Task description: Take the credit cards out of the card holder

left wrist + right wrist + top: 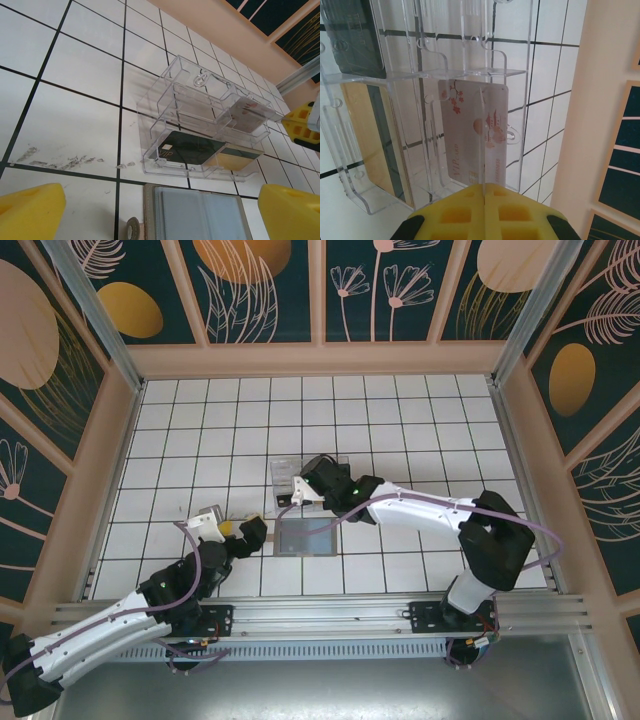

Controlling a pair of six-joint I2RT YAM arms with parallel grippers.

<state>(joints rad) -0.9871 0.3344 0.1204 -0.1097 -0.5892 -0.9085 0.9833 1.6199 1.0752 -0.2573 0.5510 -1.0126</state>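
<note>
From above, my left gripper (245, 532) sits low over the tiled table (200, 420), just left of the card holder (305, 537), which lies open and flat on the tiles. My right gripper (298, 490) reaches over the clear tray (283, 468), which sits just beyond the holder.

At my left wrist, my yellow fingertips (30, 212) stand wide apart and grip nothing. The holder's edge lies below the gap, its grey panels facing up and its tan tab (131, 231) at the left corner. Past it the tray holds the credit cards. A dark card (192, 150) and a gold card (240, 161) lie side by side along the tray's near side, and a pale card (247, 112) lies in the far right compartment.

At my right wrist, my pads (455, 215) are pressed together with only a thin seam between them. The pale card, printed with blossoms, sits in its compartment right at their tips. I cannot tell from here whether they pinch its edge.
</note>
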